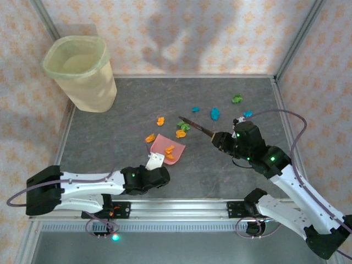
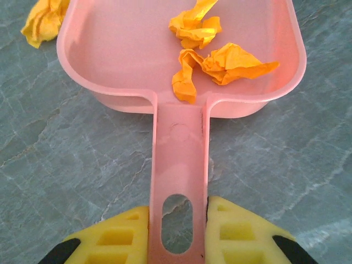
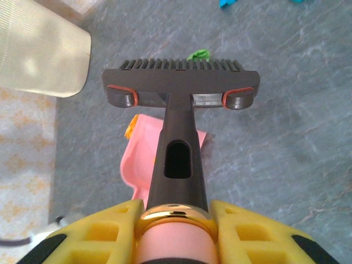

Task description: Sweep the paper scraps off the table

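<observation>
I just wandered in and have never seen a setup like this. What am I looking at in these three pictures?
Two robot arms are bolted at the near edge of a grey table. One picture looks down from above; the other two come from small cameras on each wrist, so you see yellow fingers at the bottom. The left gripper is shut on the handle of a pink dustpan, which has orange paper scraps in it. The right gripper is shut on a dark brush. More scraps, orange, green and blue, lie loose on the table, and a pale bin stands in the far left corner.
</observation>
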